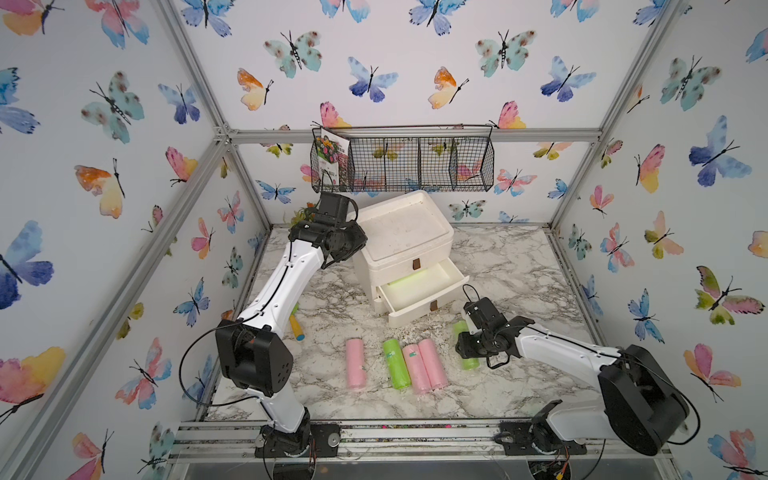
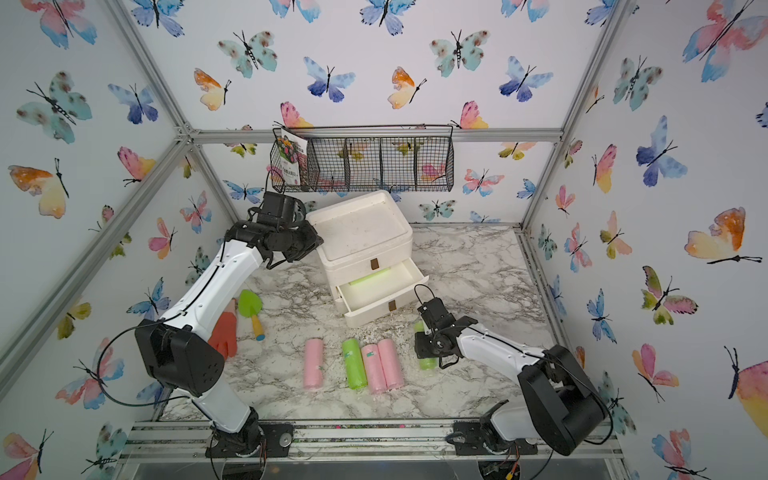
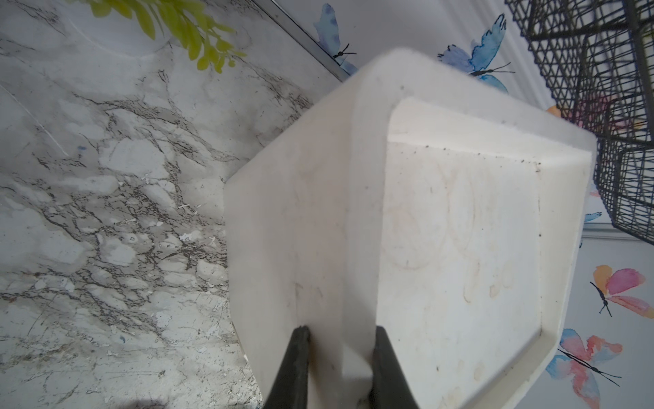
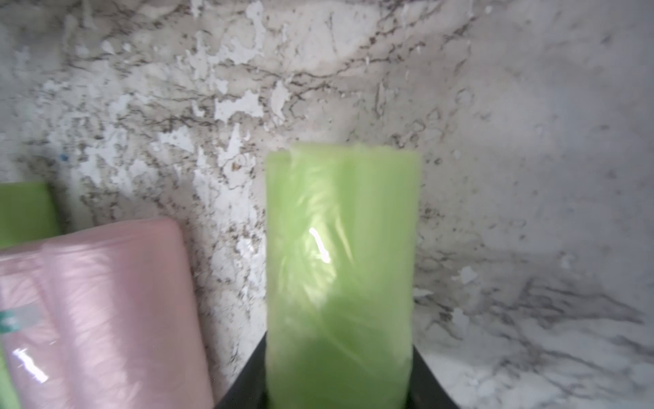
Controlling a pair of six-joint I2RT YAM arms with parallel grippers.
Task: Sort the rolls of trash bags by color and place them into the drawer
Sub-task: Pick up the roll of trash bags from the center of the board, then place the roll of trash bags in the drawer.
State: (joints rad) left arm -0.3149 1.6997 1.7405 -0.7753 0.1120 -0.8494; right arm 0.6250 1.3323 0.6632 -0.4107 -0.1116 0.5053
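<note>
presently right claw clamps green roll; bare table one side, pink rolls near the other. left claw pinches cabinet rim. roll glossy, wrinkled.

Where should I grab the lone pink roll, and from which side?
Probably across its middle, coming straight down from above. The lone pink roll lies flat on the marble table, both long sides bare and clear of the nearest green roll, so the jaws can straddle its width.

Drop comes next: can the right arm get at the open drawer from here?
Probably yes: the open drawer faces the right tool, nothing lies between, and the left tool clamps the cabinet rim off that path.
</note>
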